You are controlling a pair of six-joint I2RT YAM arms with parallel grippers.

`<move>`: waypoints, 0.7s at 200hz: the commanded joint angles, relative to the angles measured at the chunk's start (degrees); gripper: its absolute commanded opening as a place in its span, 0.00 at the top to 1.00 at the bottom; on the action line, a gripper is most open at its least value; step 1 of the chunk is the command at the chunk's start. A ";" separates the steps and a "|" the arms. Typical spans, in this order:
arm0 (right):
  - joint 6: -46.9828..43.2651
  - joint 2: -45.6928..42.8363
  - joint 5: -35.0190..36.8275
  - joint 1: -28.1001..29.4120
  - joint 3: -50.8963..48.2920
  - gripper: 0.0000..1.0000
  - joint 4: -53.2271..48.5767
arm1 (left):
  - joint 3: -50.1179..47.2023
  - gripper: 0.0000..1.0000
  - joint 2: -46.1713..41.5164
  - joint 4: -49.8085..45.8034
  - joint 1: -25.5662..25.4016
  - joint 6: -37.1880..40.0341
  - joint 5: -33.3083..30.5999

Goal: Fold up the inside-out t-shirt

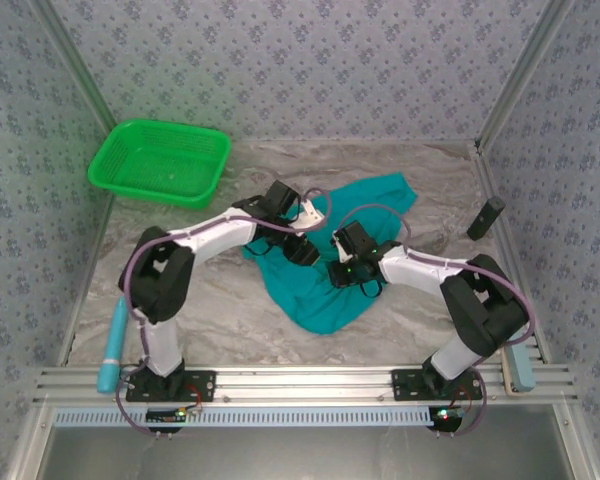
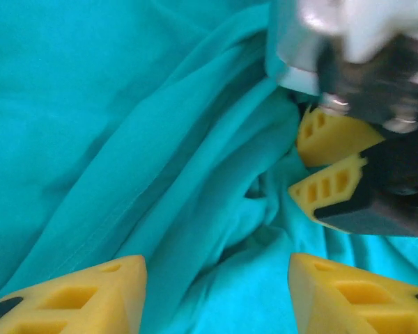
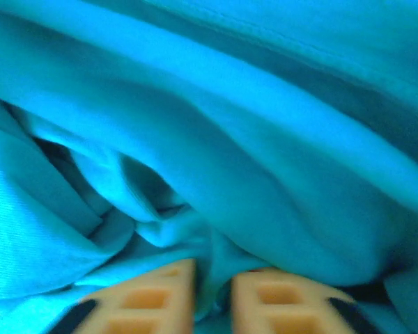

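The inside-out t-shirt lies crumpled in a teal heap at the middle of the table, one part reaching to the back right. My left gripper is above its middle, open; its yellow fingers stand wide apart over rumpled folds. Right beside it, my right gripper is closing on a fold of the shirt. In the right wrist view a ridge of cloth lies between the two yellow pads. In the left wrist view the right gripper's fingers show close together on the cloth.
A bright green mesh basket stands at the back left. A black block leans near the right wall. A teal cylinder lies by the left arm's base, and a pale blue piece sits at the front right rail.
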 commanded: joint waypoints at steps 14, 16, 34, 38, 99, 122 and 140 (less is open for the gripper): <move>-4.14 -3.15 -0.79 -0.63 -2.10 1.00 2.46 | 7.20 0.45 6.10 -1.66 -0.44 3.84 -0.16; -4.57 -3.65 -1.00 -0.71 -2.26 1.00 2.44 | 7.41 0.46 6.41 -1.84 -0.47 3.80 -0.51; -9.12 -8.70 -4.33 -1.04 -3.25 1.00 2.42 | 11.69 0.71 8.51 -4.67 0.73 2.05 -0.83; -10.15 -9.87 -4.90 -1.23 -3.35 1.00 2.11 | 12.72 0.84 8.68 -5.10 1.44 1.06 0.14; -24.71 -27.12 -12.34 -7.76 1.30 1.00 -14.01 | 6.67 1.00 -0.88 -0.02 15.24 -11.49 7.40; -26.90 -29.69 -14.67 -8.64 0.96 1.00 -11.38 | 6.03 0.79 -2.14 -3.80 13.15 -6.10 17.97; -28.98 -29.21 -14.70 -8.90 1.56 1.00 -9.70 | 3.56 0.60 -4.42 0.21 7.18 -4.28 18.21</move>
